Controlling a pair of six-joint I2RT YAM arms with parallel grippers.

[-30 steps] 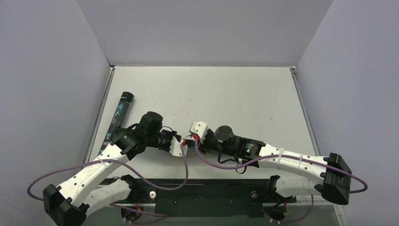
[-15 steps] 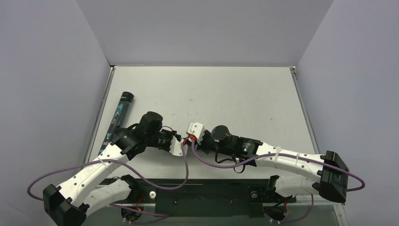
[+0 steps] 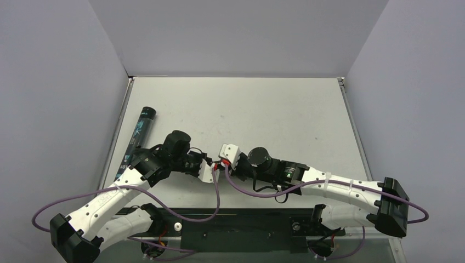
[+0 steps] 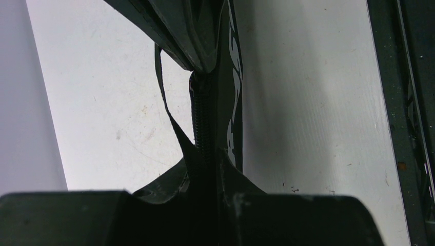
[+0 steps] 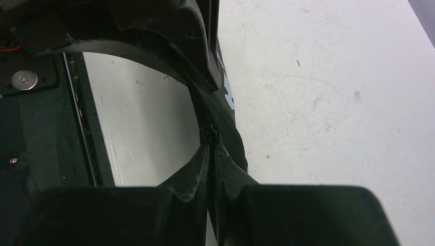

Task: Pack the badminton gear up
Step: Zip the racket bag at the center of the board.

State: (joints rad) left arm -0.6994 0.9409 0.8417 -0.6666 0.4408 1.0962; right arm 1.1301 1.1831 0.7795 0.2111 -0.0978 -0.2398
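The racket bag [image 4: 232, 118] is being held up between the two arms over the near middle of the table [image 3: 274, 120], edge-on, so that from above it is almost wholly hidden under the wrists. The left gripper [image 4: 205, 205] is seen clamped on the bag's fabric right at the zip [image 4: 201, 118], white lettering running up the panel beside it and a thin strap loop [image 4: 166, 102] hanging off to one side. The right gripper [image 5: 211, 205] is closed tight as well, with the zip line pinched between its fingers; whether the slider's pull tab itself has been caught cannot be told, since that spot is lost in shadow. The step in hand is judged to be the zipping of the bag, one end steadied by the left arm while the slider is worked by the right. Ahead of the right fingers the teeth look joined, but whether closure is finished cannot be told. For the next move, a steady draw along the zip line is called for, tension being kept by the left grip so the fabric is not bunched and the slider not jammed. The long black tube [image 3: 140, 134] is left lying along the table's left edge, well apart from the bag. No rackets or shuttlecocks are shown in any view, and it cannot be told whether they are inside.
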